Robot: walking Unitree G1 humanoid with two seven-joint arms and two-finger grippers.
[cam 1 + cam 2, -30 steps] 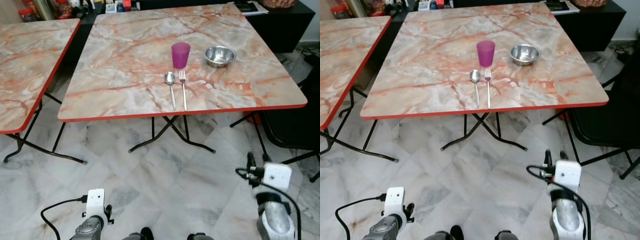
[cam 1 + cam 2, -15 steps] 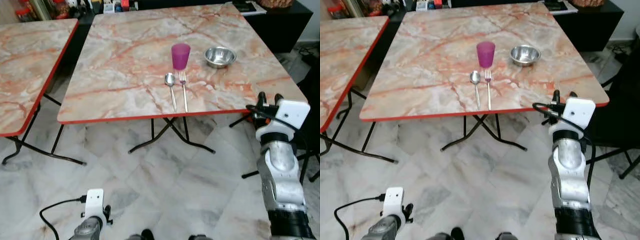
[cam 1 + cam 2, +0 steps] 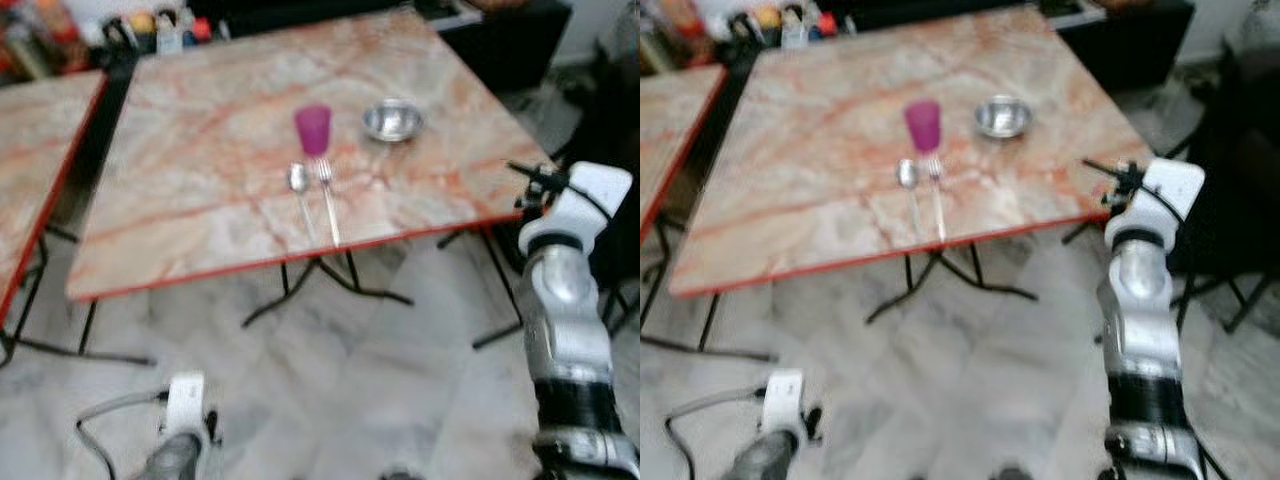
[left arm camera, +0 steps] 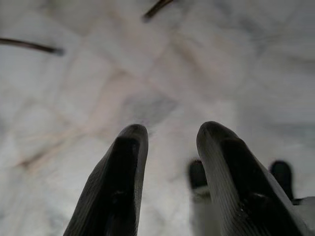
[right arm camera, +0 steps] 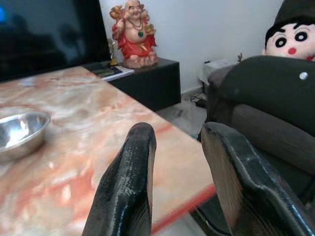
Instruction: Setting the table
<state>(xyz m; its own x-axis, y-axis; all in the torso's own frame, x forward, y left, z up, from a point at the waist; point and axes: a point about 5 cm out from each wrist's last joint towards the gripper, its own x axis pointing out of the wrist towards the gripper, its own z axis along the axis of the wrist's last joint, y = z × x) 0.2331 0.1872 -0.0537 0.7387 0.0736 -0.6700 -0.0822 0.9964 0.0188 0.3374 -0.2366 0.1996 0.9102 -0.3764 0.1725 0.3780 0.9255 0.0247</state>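
A square marble-patterned tabletop with a red rim point(image 3: 200, 270) carries four things: one translucent purple plastic cup point(image 3: 312, 129), one round shiny steel bowl point(image 3: 392, 121) just right of it, and one steel spoon point(image 3: 299, 184) and one steel fork point(image 3: 326, 190) lying side by side in front of the cup. The right claw point(image 5: 177, 135) is raised at the tabletop's right edge, its two textured black fingers apart and empty. The left claw point(image 4: 170, 135) hangs over the grey marble floor point(image 3: 400, 360), fingers apart.
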